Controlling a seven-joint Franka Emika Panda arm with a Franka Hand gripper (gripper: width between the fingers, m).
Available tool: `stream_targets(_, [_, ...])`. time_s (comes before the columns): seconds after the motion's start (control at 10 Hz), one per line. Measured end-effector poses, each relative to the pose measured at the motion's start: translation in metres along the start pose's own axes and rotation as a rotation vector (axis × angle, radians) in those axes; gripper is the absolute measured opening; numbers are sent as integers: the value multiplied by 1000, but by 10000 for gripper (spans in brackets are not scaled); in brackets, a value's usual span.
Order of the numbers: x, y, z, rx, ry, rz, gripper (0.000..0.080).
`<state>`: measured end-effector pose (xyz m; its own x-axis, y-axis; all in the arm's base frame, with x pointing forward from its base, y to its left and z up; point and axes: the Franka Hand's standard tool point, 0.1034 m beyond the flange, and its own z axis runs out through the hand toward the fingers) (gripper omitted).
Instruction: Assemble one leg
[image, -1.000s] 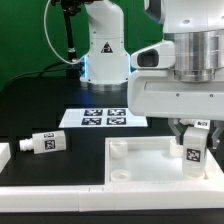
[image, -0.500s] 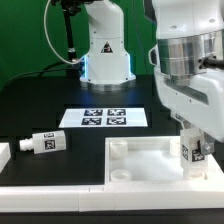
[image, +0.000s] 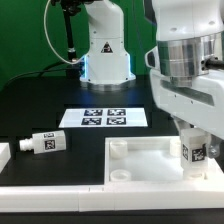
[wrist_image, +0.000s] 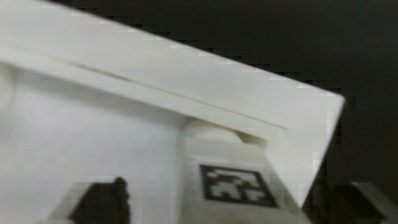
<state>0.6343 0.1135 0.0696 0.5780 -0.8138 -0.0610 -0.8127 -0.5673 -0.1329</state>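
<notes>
Leg in work: a white leg (image: 195, 151) with a fiducial tag is seen standing upright at the tabletop's (image: 140, 165) corner on the exterior view's right, apparently seated at a corner socket.

End effector: the end effector (image: 195, 152) is placed over that leg, its 2 fingers on either side. In the wrist view the dark fingertips (wrist_image: 102, 200) are seen well apart from the leg (wrist_image: 228, 175) between them — the jaws are judged open, with nothing held.

Change: compared with 1 s ago, the wrist has been rotated and the arm's housing shifted toward the exterior view's right; over the last 0.5 s the fingers have opened off the leg. The leg has stayed at the same corner throughout.

Meaning for the task: a turn of the leg into its socket is judged to have just been made and the grip let go — either a re-grasp for another twist is due, or the step is nearly done. How firmly the leg is seated cannot be told.

Spare part: 1 further leg (image: 43, 143) is lying on its side on the black worktop (image: 40, 105), on the exterior view's left, well apart from the tabletop.

Marker board: the marker board (image: 104, 117) is lying flat behind the tabletop, untouched.
</notes>
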Motion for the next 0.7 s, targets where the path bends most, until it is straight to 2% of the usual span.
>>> stream_targets(0.1, [-1, 1, -1, -6, -4, -192, 589])
stream_targets(0.2, [-2, 2, 0, -18, -14, -337, 637])
stream_targets(0.4, [-1, 3, 0, -18, -10, -422, 646])
stream_targets(0.6, [4, 2, -5, -46, 15, -811, 648])
stream_targets(0.7, [6, -4, -8, -38, 52, -969, 648])
